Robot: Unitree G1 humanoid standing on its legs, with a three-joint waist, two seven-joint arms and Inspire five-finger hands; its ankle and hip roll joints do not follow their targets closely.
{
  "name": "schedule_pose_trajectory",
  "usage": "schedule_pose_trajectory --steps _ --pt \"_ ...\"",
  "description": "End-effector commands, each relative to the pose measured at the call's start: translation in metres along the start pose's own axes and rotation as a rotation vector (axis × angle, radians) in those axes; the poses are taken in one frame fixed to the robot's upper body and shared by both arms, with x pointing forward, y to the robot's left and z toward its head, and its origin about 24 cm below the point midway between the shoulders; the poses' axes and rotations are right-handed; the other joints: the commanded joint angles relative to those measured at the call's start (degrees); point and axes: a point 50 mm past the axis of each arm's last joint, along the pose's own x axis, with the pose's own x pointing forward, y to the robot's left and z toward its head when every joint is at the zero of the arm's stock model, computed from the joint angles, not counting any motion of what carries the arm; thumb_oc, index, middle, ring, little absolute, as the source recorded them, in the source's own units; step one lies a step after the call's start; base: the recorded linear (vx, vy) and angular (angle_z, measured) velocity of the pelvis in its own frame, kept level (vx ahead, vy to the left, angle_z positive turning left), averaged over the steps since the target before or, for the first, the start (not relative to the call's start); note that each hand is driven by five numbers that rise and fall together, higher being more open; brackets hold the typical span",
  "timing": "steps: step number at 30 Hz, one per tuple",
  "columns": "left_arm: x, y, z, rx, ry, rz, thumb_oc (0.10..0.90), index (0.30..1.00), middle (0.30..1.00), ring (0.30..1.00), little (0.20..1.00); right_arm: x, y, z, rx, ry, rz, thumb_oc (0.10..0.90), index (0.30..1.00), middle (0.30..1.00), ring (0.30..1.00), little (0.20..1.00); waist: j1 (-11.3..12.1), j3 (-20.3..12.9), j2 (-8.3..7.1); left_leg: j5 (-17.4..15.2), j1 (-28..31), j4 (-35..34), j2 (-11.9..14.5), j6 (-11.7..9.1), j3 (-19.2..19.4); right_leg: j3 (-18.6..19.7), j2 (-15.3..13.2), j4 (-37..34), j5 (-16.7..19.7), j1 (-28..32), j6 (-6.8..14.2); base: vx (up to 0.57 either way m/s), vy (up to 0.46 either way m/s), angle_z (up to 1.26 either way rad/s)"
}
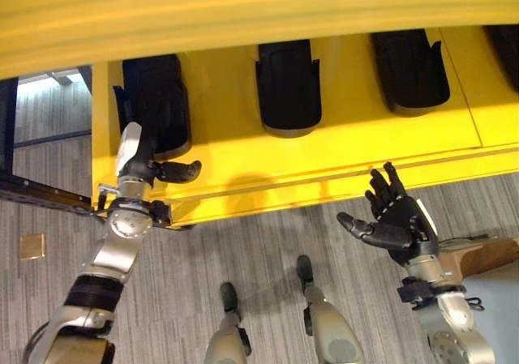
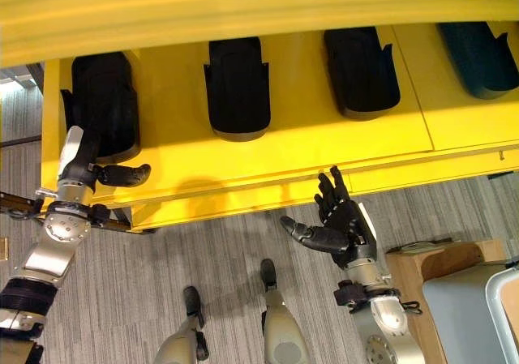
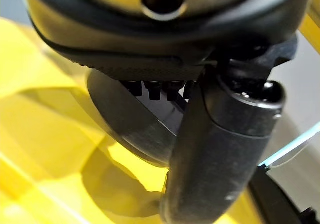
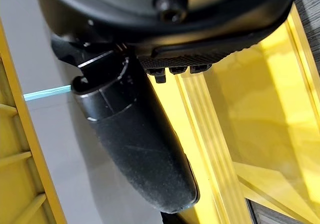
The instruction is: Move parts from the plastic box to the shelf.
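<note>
1. Here, the yellow shelf [image 1: 340, 137] spans the whole upper part of the head views, with grey carpet [image 1: 243, 242] below its front edge.
2. Four black parts lie in a row on the shelf; the leftmost part [image 1: 154, 96] sits by the shelf's left end, then the second [image 1: 286, 84] and the third [image 1: 409, 68].
3. The left hand [image 1: 150, 165] reaches onto the shelf at the leftmost part, thumb sticking out sideways; its fingers lie against the part, and they do not curl round it.
4. The right hand [image 1: 393, 214] hangs spread and empty just before the shelf's front edge.
5. The parts look like stiff, smooth moulded plastic, probably light and somewhat slippery; gripping across the narrow sides seems safest.
</note>
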Motion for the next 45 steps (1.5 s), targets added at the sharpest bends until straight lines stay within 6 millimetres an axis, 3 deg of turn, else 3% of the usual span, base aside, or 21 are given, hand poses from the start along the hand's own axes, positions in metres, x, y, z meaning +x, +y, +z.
schedule_pose_trajectory --steps 1,8,20,27,34,45 --pt "0.013 0.060 0.036 0.147 -0.209 0.180 0.900 1.000 1.000 1.000 1.000 0.004 0.000 0.045 -0.066 -0.230 0.055 0.900 1.000 1.000 1.000 1.000 0.21 -3.56 -1.84 -3.99 -4.76 10.31 1.47 0.55 -2.39 -0.76 -3.55 6.24 -8.77 2.66 0.64 0.00 0.000 0.00" --pt "0.005 0.079 0.063 0.239 -0.362 0.222 0.900 1.000 1.000 1.000 1.000 0.004 -0.001 0.045 -0.069 -0.235 0.052 0.900 1.000 1.000 1.000 1.000 0.51 -4.38 -1.37 -4.18 -3.84 10.09 1.36 0.48 -2.24 -0.99 -3.72 6.22 -9.00 3.54 0.74 0.00 0.001 0.01" --pt "-0.019 0.086 0.079 0.246 -0.485 0.258 0.900 1.000 1.000 1.000 1.000 0.004 -0.003 0.048 -0.082 -0.251 0.044 0.900 1.000 1.000 1.000 1.000 0.85 -5.69 -0.79 -4.20 -2.18 9.36 1.19 0.37 -2.33 -1.28 -3.88 5.70 -9.20 5.30 0.75 0.00 0.000 0.00" --pt "-0.049 0.071 0.068 0.205 -0.465 0.217 0.900 1.000 1.000 1.000 1.000 0.002 -0.004 0.048 -0.093 -0.249 0.034 0.900 1.000 1.000 1.000 1.000 1.46 -6.70 -0.96 -4.29 -0.90 8.62 1.10 0.49 -2.57 -1.59 -3.86 4.90 -9.33 7.03 0.64 0.00 -0.001 0.01" --pt "-0.084 0.039 0.055 0.187 -0.408 0.084 0.900 1.000 1.000 1.000 1.000 0.004 -0.003 0.050 -0.106 -0.249 0.040 0.900 1.000 1.000 1.000 1.000 2.52 -7.49 -1.52 -3.96 0.27 7.37 1.46 0.66 -2.71 -2.50 -3.62 3.51 -9.18 8.75 0.50 -0.01 -0.010 0.06" --pt "-0.112 0.011 0.022 0.246 -0.257 -0.081 0.900 1.000 1.000 1.000 1.000 0.004 -0.004 0.050 -0.119 -0.239 0.042 0.900 1.000 1.000 1.000 1.000 3.77 -7.63 -2.51 -2.46 0.20 5.56 1.85 0.89 -3.50 -3.67 -2.84 2.40 -8.80 9.18 0.31 -0.02 -0.016 0.05"
